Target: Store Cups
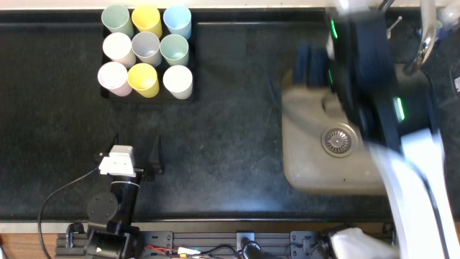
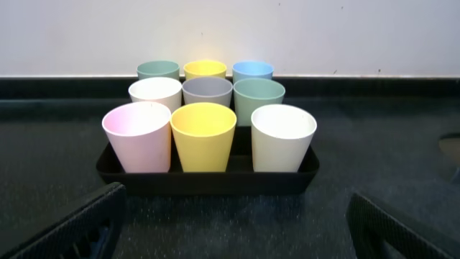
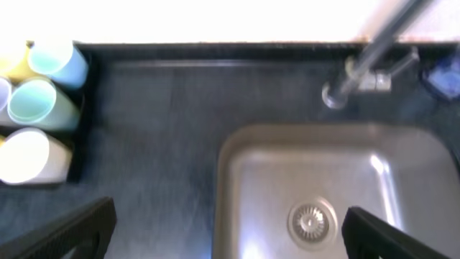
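Crouching low, the left gripper (image 2: 231,219) gapes wide, facing the tray (image 2: 208,184) of cups (image 2: 204,135); the right gripper (image 3: 228,229), equally wide, hangs above the sink (image 3: 248,180).

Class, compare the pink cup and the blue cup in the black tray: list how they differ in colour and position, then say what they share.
Colour: the pink cup is pale pink, the blue cup light blue. Position: the pink cup fills the tray corner nearest the left arm's base; the blue cup fills the diagonally opposite, far corner. Both stand upright, mouths up, and have the same tapered shape.
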Motion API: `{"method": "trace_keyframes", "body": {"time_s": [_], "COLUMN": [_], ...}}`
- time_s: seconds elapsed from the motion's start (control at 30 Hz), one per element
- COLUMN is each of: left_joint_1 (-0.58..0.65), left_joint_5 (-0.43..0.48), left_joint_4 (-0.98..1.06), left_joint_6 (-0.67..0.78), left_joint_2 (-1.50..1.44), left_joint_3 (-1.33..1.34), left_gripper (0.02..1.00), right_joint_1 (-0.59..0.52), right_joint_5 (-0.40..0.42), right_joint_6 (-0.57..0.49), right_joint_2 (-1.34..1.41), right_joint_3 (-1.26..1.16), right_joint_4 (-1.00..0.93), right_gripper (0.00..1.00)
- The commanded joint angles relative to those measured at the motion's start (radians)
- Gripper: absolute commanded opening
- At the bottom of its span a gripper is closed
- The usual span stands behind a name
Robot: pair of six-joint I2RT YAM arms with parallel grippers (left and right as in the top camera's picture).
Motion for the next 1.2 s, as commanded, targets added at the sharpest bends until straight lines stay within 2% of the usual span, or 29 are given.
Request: {"method": "trace_keyframes", "body": {"time_s": [0.03,0.2,0.43,0.53,0.63,0.73,0.97,1.2], "left_joint_1": [-0.005,-0.005,-0.005,-0.005,-0.005,-0.005,-0.005,-0.005], "left_joint_5": [0.01,0.01,0.01,0.01,0.01,0.01,0.01,0.01], "left_joint_4": [0.002,0.002,0.002,0.002,0.002,0.002,0.002,0.002], "left_joint_6": [-0.006,-0.006,-0.006,-0.006,-0.006,-0.006,-0.006,-0.006], "left_joint_2": [-0.008,-0.008,-0.008,-0.008,-0.008,-0.008,-0.008,-0.008], "left_joint_3": [-0.007,-0.007,-0.007,-0.007,-0.007,-0.007,-0.007,-0.007], "left_gripper": [0.998,0.998,0.998,0.998,0.998,0.998,0.998,0.998], "right_joint_1": [-0.008,-0.005,-0.026,-0.113,-0.224,-0.285,-0.286,-0.274], "right_joint_5": [0.001,0.005,0.004,0.001,0.001,0.001,0.001,0.001], "right_joint_6": [0.038,0.039,0.039,0.039,0.039,0.039,0.039,0.039], "right_joint_2": [-0.281,-0.602,-0.888,-0.963,-1.038,-1.112,-1.29,-1.284], "right_joint_3": [-0.39,-0.705,-0.924,-1.005,-1.098,-1.197,-1.383,-1.526], "right_joint_4": [0.108,0.101,0.172,0.281,0.477,0.644,0.729,0.981], "right_gripper": [0.996,0.998,0.998,0.998,0.998,0.998,0.998,0.998]}}
